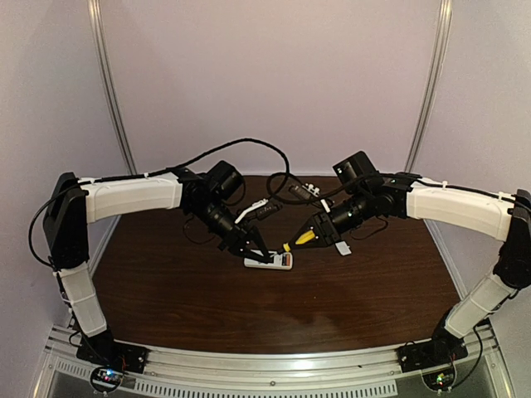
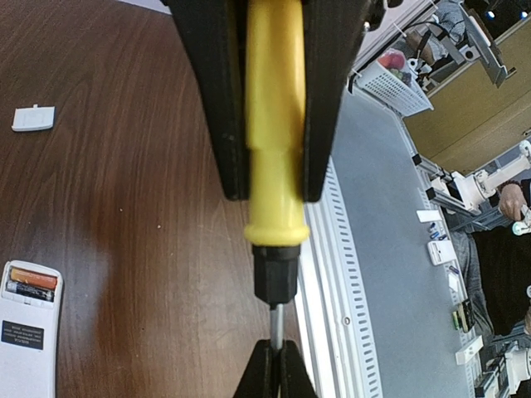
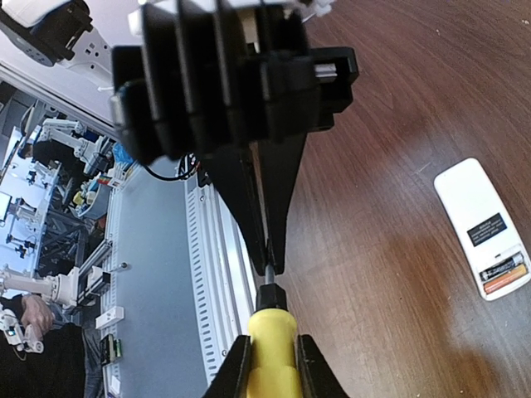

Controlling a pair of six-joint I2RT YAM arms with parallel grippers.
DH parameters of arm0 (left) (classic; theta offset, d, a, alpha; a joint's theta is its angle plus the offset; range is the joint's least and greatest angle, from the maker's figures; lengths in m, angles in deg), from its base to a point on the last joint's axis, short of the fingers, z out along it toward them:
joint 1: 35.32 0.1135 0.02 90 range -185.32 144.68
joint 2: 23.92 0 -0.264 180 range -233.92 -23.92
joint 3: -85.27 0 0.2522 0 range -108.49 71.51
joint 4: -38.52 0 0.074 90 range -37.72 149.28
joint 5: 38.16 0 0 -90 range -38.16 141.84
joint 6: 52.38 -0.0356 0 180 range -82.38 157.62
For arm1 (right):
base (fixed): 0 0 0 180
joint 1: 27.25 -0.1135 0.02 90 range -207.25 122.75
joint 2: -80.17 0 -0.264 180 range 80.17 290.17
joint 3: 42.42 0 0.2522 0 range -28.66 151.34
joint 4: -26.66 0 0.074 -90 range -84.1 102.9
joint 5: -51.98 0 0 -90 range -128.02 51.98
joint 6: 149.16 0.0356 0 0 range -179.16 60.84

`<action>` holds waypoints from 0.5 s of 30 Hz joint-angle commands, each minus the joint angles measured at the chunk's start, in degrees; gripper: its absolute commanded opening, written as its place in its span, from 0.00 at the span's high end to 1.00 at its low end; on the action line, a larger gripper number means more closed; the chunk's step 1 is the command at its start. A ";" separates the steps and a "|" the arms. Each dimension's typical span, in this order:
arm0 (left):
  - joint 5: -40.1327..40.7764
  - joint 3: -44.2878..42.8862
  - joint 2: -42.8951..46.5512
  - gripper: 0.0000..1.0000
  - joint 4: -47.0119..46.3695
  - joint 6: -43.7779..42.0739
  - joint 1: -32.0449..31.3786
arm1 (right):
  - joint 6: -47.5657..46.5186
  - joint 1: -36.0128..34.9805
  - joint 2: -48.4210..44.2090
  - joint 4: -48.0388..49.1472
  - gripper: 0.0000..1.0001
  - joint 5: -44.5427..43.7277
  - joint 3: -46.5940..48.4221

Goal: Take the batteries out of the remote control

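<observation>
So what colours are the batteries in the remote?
The batteries: one orange, one black, clearest in the left wrist view.

From my screens I count one remote control [image 1: 268,263], two batteries [image 2: 33,279], one orange-copper and one dark, one small white cover piece [image 2: 33,118], one yellow-handled screwdriver [image 2: 274,166], and two grippers: left gripper [image 3: 270,259], right gripper [image 3: 272,344]

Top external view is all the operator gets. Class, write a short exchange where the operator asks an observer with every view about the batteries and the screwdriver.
Operator: Are the batteries out of the remote control?
Observer: No, both lie side by side inside it, uncovered, one orange, one dark.
Operator: The right gripper has the screwdriver. And the left gripper?
Observer: Its fingertips are shut on the metal shaft, beyond the handle.
</observation>
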State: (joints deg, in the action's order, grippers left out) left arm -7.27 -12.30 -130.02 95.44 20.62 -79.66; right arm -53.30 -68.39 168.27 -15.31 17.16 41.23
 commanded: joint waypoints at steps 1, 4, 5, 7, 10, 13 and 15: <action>-0.16 -0.65 -0.42 1.00 -1.66 -0.51 0.38 | -0.95 -0.25 0.82 -0.36 0.86 -0.09 0.56; -0.26 -0.80 -0.42 1.00 -1.82 -0.54 0.39 | -1.73 -0.26 0.82 -1.21 0.94 0.54 0.60; -0.07 -0.89 -0.41 1.00 -1.84 -0.57 0.37 | -1.80 -0.25 0.74 -1.35 0.98 0.75 0.60; 0.28 -1.00 -0.34 0.96 -1.85 -0.52 0.46 | -2.10 -0.25 0.71 -1.65 1.00 0.97 0.60; 0.65 -0.85 0.14 0.81 -1.84 -0.61 0.39 | -2.37 -0.24 0.39 -2.16 1.00 0.61 0.51; 1.53 -0.13 1.18 0.56 -1.83 -0.87 0.39 | -2.65 -0.25 -0.40 -2.51 1.00 -0.52 0.35; 2.79 0.80 2.29 0.42 -2.32 -0.79 0.41 | -2.93 -0.25 -1.16 -2.84 1.00 -1.13 0.21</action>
State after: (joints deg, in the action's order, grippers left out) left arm -6.46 -12.28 -129.96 94.61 20.19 -79.61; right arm -54.94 -68.39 168.27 -16.97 17.36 41.23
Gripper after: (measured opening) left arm 0.476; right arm 0.169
